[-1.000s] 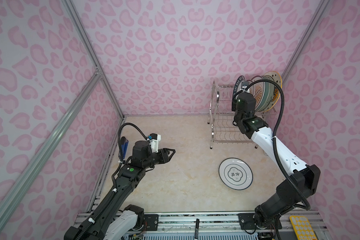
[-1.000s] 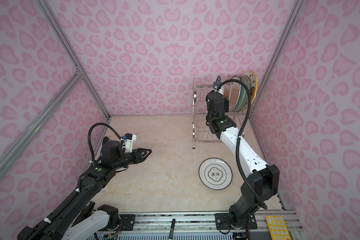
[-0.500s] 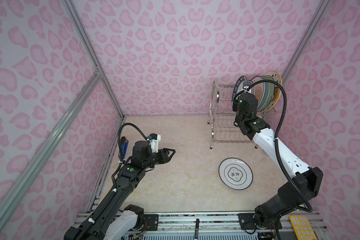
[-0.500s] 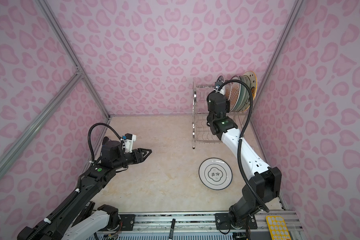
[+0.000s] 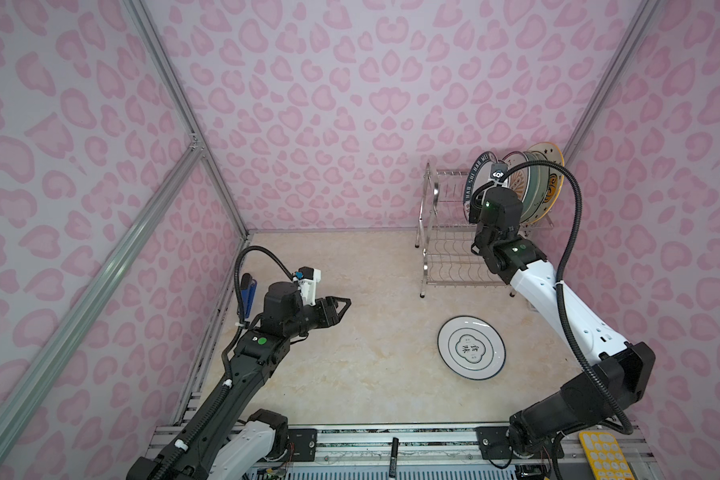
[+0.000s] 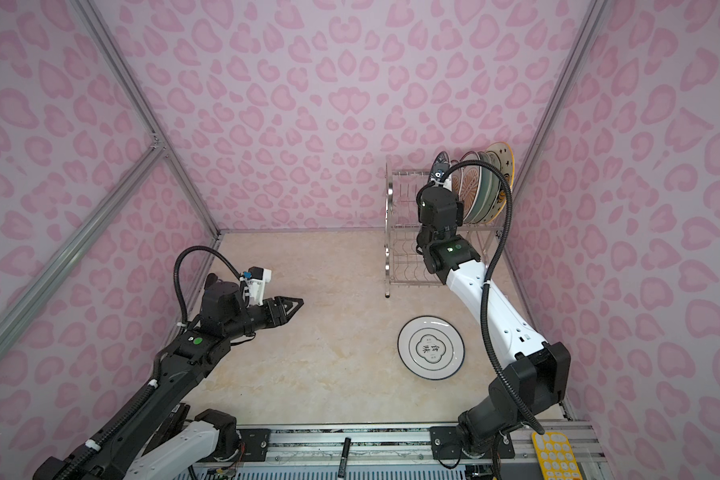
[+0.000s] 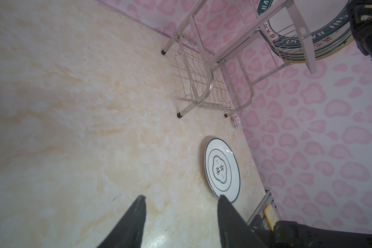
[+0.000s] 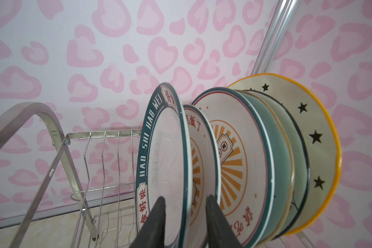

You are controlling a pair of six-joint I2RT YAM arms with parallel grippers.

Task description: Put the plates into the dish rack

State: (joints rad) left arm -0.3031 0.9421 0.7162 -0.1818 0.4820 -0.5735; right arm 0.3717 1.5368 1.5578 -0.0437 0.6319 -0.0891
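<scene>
In both top views you've got a beige marbled tabletop (image 5: 350,386) boxed in by pink heart-print walls (image 5: 350,104). Your right arm (image 5: 495,216) covers part of the dish rack (image 5: 427,232), and the emblem plate (image 5: 472,347) lies flat in front of it. Left wrist view: left gripper (image 7: 182,196) fingers spread, empty. Right wrist view: right gripper (image 8: 185,198) fingers parted either side of the lettered plate (image 8: 165,150), which stands upright on the top tier beside the other racked plates (image 8: 234,150)

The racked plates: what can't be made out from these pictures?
- Right wrist view: the two plates between the big sunburst plate and the star plate show only edges; neighbours cover them.
- Both top views: the right arm covers part of the dark-teal lettered plate.
- Left wrist view: the picture's edge cuts the racked plates off.
</scene>
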